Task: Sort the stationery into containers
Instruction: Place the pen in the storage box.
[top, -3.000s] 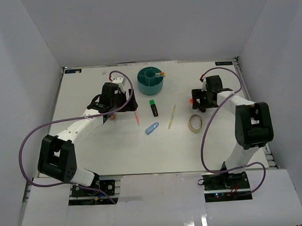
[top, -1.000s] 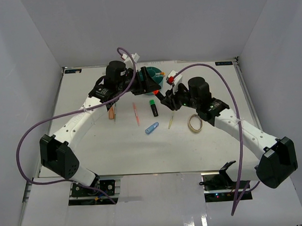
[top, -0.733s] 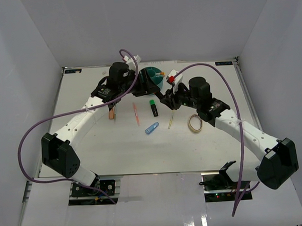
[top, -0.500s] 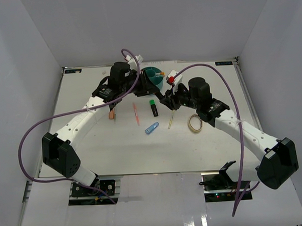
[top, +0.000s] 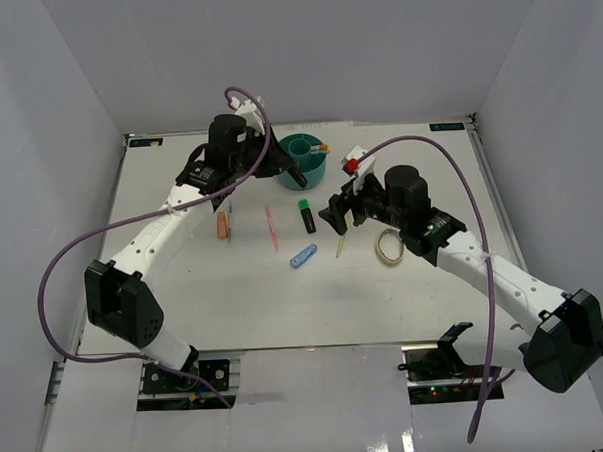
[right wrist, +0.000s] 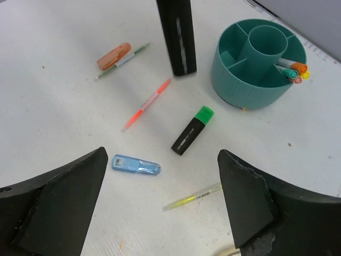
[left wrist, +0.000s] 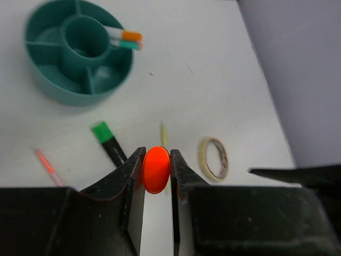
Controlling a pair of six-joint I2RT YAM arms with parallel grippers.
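One orange-capped highlighter (right wrist: 177,37) clamped at cap in left gripper (left wrist: 156,156), body dangling, with teal organizer (left wrist: 74,53) just ahead. Empty right gripper (right wrist: 162,154) spread wide. Risk: body clips organizer rim and twists out of grip.

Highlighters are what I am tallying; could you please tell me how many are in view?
2. A green-capped highlighter lies on the table near the teal organizer; an orange-capped highlighter is clamped in the left gripper. The arms may hide others.
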